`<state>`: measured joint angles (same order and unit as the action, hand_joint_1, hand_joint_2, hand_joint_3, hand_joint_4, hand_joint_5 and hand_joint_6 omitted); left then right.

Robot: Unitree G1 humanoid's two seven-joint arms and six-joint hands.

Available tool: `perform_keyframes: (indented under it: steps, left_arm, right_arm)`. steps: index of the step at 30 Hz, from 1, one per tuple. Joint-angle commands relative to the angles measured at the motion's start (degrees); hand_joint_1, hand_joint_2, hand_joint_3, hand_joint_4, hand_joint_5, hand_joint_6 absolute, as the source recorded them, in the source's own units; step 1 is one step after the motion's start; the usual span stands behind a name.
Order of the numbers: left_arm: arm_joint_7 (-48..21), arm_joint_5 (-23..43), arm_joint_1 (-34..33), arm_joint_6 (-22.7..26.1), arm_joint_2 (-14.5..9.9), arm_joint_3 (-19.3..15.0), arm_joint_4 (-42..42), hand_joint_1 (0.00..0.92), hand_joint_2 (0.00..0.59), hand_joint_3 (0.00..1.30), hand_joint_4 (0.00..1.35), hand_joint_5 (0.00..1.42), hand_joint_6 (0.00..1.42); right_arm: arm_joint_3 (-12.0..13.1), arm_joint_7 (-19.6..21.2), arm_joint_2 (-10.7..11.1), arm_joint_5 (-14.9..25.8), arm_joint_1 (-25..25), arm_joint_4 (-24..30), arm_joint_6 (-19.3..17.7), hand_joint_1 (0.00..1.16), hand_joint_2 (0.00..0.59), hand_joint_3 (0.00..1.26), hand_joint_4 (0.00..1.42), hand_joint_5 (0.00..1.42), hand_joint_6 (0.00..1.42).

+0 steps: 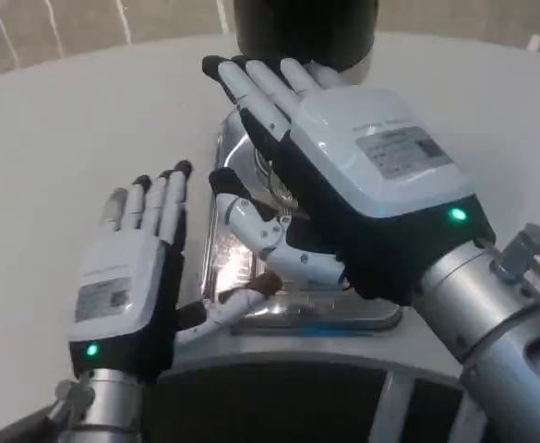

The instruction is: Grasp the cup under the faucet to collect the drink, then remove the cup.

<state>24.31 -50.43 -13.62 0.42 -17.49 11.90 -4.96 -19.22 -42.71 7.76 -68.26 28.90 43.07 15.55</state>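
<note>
A black drink dispenser [302,28] stands at the far side of the table. In front of it lies a shiny metal drip tray [225,254]. My right hand [362,175] hovers over the tray, back up, fingers stretched out toward the dispenser's base, and it holds nothing that I can see. It hides most of the tray and the spot under the faucet. My left hand [126,277] is at the tray's left edge, flat, with its fingers apart and pointing away. Its thumb reaches toward the tray's near left corner.
The white table [66,138] stretches bare to the left of the tray. A dark curved edge [279,406] runs along the near side, below the tray. My right forearm [500,314] crosses the lower right corner.
</note>
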Motion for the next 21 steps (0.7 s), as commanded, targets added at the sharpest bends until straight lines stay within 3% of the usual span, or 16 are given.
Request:
perform_keyframes:
  steps: [1,14,17,19,21]
  left_arm:
    - [0.6,1.0,-0.7,-0.9,0.0,0.6,-1.5,0.000,0.059,0.00,0.00,0.00,0.02]
    - [2.1,3.1,-3.1,-3.2,0.4,1.5,-4.5,0.000,0.060,0.00,0.00,0.03,0.05]
    - [2.4,3.4,-3.4,-4.1,0.5,1.8,-5.2,0.000,0.066,0.00,0.00,0.03,0.05]
    - [2.4,3.6,-3.5,-4.6,0.5,1.9,-5.6,0.000,0.066,0.00,0.00,0.03,0.05]
    - [2.5,3.8,-3.6,-4.9,0.5,2.0,-5.9,0.003,0.066,0.00,0.00,0.03,0.05]
  right_arm:
    - [0.5,-1.9,0.0,0.7,-1.1,-0.7,-0.4,0.01,0.558,0.00,0.00,0.00,0.00]
    - [2.3,0.8,-0.9,2.3,-4.0,0.6,-0.4,0.03,0.577,0.00,0.00,0.00,0.00]
    - [4.7,3.8,-2.6,6.1,-7.1,2.1,1.0,0.17,0.573,0.00,0.00,0.00,0.00]
    - [7.6,7.6,-5.3,10.8,-10.9,3.2,2.4,0.20,0.585,0.00,0.00,0.00,0.00]
    - [9.2,10.9,-6.5,13.8,-13.4,3.8,2.3,0.20,0.582,0.00,0.00,0.00,0.00]
